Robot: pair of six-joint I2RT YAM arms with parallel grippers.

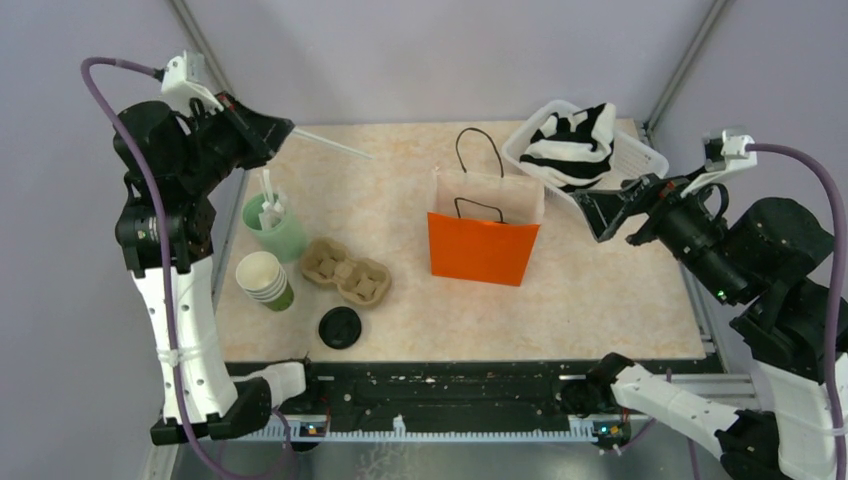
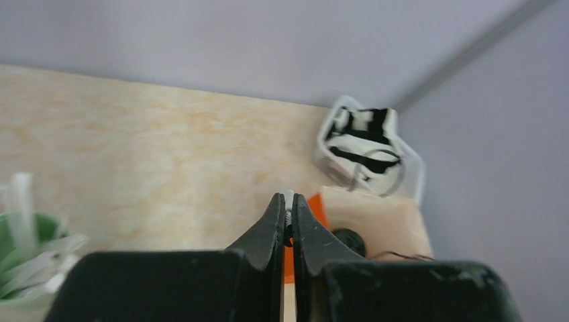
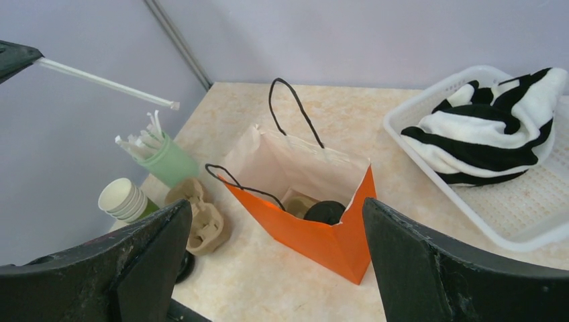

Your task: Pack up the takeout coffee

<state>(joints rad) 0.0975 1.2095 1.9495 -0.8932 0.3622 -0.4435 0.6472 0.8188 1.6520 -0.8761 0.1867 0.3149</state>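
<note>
The takeout coffee shows only as its black lid (image 3: 327,212) deep inside the upright orange paper bag (image 3: 302,231), next to a cardboard tray piece; the lid also shows in the left wrist view (image 2: 349,240). In the top view the bag (image 1: 482,248) stands mid-table and hides the cup. My left gripper (image 1: 285,128) is raised at the far left, shut on a white straw (image 1: 335,147) that points towards the bag; the straw tip sticks out between the fingers (image 2: 287,196). My right gripper (image 1: 598,215) is open and empty, above the table right of the bag.
A pale green holder of straws (image 1: 275,225), a stack of lidless green cups (image 1: 265,280), a cardboard cup carrier (image 1: 345,272) and a loose black lid (image 1: 340,327) sit at the left. A white basket (image 1: 635,152) with striped cloth stands at the back right.
</note>
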